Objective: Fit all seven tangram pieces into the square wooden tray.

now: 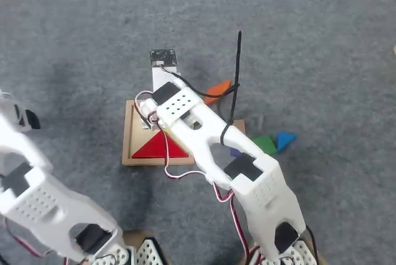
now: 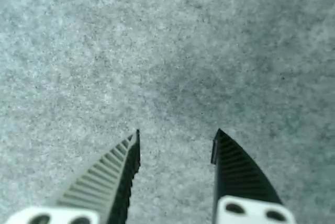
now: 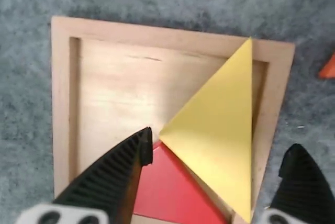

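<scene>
The square wooden tray [image 3: 63, 103] lies under my right gripper [image 3: 221, 141], which is open above it. A yellow triangle [image 3: 220, 124] sits between the spread fingers, one tip lying over the tray's rim. It borders a red triangle [image 3: 167, 187] that lies in the tray [image 1: 130, 153]. From above, the red triangle [image 1: 158, 147] shows beside the right arm. An orange piece [image 1: 218, 90] lies beyond the tray, and green [image 1: 265, 143] and blue [image 1: 285, 139] pieces to its right. My left gripper [image 2: 178, 135] hangs open over bare grey carpet at the far left.
Grey carpet [image 1: 322, 60] covers the whole table. The right arm [image 1: 210, 141] stretches across the tray's right side and hides part of it. A black cable [image 1: 237, 73] rises from that arm. A dark purple piece [image 1: 235, 152] peeks out beside the arm.
</scene>
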Robot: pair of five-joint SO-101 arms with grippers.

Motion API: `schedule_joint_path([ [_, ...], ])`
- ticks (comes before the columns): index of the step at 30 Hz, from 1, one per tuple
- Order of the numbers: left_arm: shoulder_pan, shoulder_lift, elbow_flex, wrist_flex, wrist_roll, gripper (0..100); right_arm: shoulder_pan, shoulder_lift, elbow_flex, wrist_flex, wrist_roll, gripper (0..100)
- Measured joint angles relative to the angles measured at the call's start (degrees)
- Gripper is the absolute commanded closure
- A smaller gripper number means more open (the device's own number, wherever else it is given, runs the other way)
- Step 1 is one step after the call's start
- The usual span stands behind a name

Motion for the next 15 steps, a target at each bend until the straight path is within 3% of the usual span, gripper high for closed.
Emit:
schedule_joint_path([
  [15, 0.0, 0.0, 0.0, 0.0, 0.0, 78, -4.22, 0.88, 0.0, 0.88, 0.0, 63.0],
])
